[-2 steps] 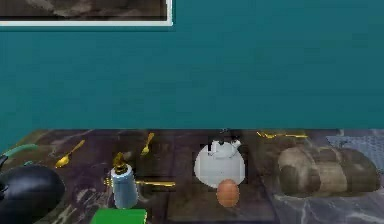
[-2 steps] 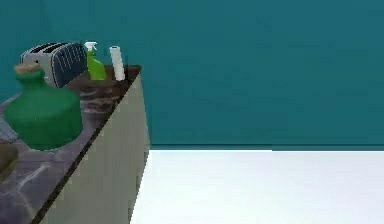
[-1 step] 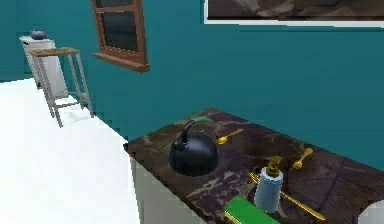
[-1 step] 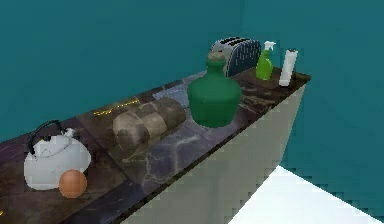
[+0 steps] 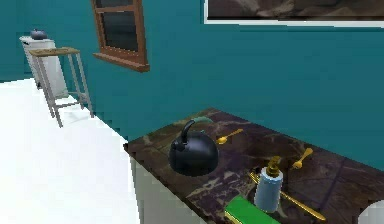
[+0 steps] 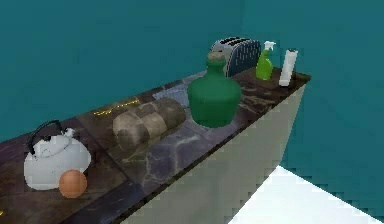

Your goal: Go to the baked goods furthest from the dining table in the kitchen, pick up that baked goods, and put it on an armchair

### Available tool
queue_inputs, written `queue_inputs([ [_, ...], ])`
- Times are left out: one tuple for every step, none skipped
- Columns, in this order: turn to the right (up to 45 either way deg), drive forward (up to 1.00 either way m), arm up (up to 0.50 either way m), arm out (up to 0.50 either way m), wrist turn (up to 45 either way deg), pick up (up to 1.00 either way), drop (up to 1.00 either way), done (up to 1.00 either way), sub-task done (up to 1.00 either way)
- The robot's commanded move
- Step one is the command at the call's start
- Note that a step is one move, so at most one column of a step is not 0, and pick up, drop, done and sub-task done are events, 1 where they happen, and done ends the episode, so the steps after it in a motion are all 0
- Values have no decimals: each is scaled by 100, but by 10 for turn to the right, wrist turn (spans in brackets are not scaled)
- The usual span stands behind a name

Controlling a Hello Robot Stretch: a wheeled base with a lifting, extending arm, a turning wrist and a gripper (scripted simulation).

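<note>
1. The counter (image 6: 182, 155) runs along the teal wall and keeps everything at reaching height.
2. A green jug (image 6: 214, 95) stands upright just beside the loaf, on the toaster's (image 6: 232, 55) side.
3. The loaf (image 6: 148, 125), probably the wanted baked goods, lies flat and stable mid-counter, between the jug and a kettle (image 6: 55, 155).
4. The tool's grip cannot be told.

A bare strip of countertop (image 6: 190, 152) runs along the front edge before the loaf (image 6: 148, 126). The green jug (image 6: 214, 95) stands just beside the loaf on the arm side view's right, perhaps touching it. A silver kettle (image 6: 50, 155) and an orange ball (image 6: 72, 183) crowd the left. The teal wall (image 6: 120, 40) closes in behind. A toaster (image 6: 232, 55), spray bottle (image 6: 265, 63) and white roll (image 6: 288, 66) block the far end.
</note>
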Motion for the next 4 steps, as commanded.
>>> queue_inputs([
  [0,0,38,0,0,0,0,0,0],
  [0,0,0,26,0,0,0,0,0],
  [0,0,0,0,450,0,0,0,0],
  [0,0,0,0,450,0,0,0,0],
])
